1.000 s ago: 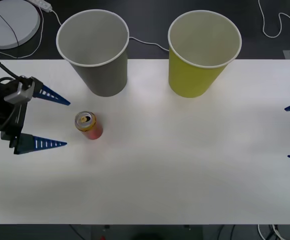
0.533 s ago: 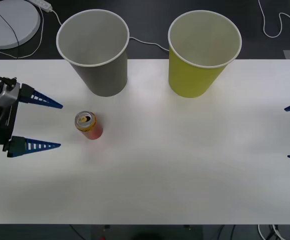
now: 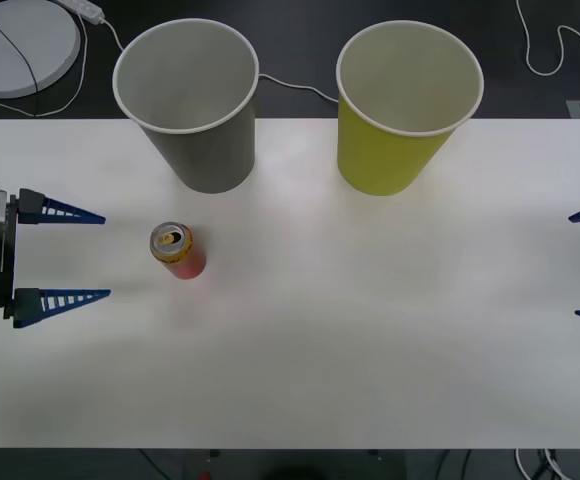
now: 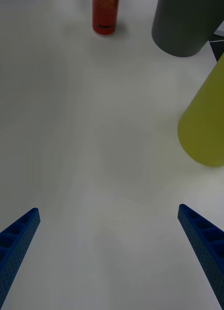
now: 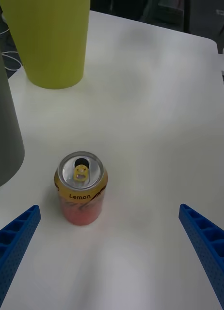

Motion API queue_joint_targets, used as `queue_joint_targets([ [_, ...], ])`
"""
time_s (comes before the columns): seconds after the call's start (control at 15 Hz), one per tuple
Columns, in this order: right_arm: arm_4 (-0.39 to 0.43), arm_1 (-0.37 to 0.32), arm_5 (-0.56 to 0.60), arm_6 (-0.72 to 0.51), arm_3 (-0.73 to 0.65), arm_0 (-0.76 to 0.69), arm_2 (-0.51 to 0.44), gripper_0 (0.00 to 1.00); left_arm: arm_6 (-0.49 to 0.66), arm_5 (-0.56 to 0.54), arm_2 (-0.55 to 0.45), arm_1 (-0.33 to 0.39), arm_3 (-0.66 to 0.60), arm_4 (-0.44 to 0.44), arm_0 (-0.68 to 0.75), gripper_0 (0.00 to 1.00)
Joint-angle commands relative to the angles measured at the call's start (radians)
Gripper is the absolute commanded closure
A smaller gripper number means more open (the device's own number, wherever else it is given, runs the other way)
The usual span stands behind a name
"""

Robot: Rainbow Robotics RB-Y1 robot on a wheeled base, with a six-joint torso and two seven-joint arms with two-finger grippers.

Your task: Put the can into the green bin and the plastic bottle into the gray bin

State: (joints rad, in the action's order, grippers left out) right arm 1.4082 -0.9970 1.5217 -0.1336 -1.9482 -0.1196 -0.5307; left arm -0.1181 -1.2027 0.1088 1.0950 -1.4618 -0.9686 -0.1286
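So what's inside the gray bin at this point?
Nothing visible: the gray bin shows a pale, bare inside wall in the front view, though its bottom is out of sight. The can stands upright on the table, ahead of the open left claw.

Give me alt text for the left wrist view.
A red-orange can stands upright on the white table, ahead of the left end effector, whose blue fingers are spread open. Beyond it stands the green bin, with the gray bin at the edge.
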Motion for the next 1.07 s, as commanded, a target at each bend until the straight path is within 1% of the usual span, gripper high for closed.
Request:
queue_joint_targets([
  [0.07, 0.000, 0.000, 0.000, 0.000, 0.000, 0.000, 0.000, 0.00, -0.089, -0.001, 0.002, -0.057, 0.069, 0.010, 0.014, 0.00],
  [0.4, 0.000, 0.000, 0.000, 0.000, 0.000, 0.000, 0.000, 0.00, -0.247, -0.001, 0.000, -0.139, 0.204, 0.041, 0.014, 0.00],
  [0.67, 0.000, 0.000, 0.000, 0.000, 0.000, 0.000, 0.000, 0.00, -0.295, -0.001, 0.000, -0.207, 0.276, 0.060, 0.014, 0.00],
  [1.07, 0.000, 0.000, 0.000, 0.000, 0.000, 0.000, 0.000, 0.00, -0.449, 0.002, 0.000, -0.302, 0.416, 0.100, -0.009, 0.00],
])
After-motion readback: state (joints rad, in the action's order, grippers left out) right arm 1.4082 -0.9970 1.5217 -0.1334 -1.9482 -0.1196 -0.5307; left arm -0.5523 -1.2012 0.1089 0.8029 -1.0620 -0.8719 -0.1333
